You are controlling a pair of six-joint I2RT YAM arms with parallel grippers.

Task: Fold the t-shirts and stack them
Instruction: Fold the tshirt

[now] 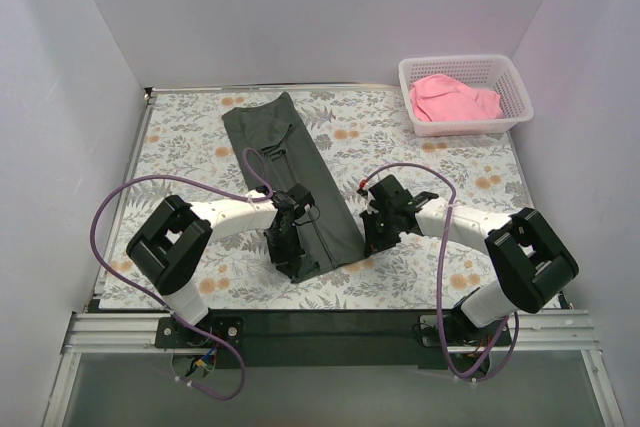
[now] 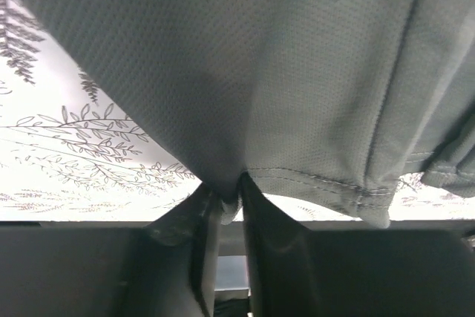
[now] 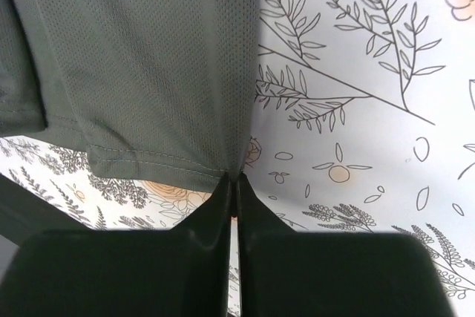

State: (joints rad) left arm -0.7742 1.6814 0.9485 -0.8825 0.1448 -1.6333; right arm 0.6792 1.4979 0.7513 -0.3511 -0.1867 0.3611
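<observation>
- Lower centre of the overhead view: left gripper, clamped on the near end of the dark t-shirt.
- In the left wrist view, bottom centre: jaws pinched together on a fold of the hem, with grey mesh cloth draping across the whole upper frame.
- Just to the right in the overhead view: right gripper, at the shirt's near right corner.
- In the right wrist view, centre: jaws pressed closed on the stitched hem corner, with cloth spreading up and to the left.
- Between and beyond the two grippers: the dark shirt as a long narrow strip, running up and left toward the far edge of the table.
- Around the strip: floral table cover, bare on both sides.
- Above the arms: purple cables in loops, the left one curling over the strip's middle, the right one arching to the right of the cloth.
- Upper right corner of the overhead view: white mesh basket, holding the pink t-shirt in a crumpled bundle, well apart from both grippers.
</observation>
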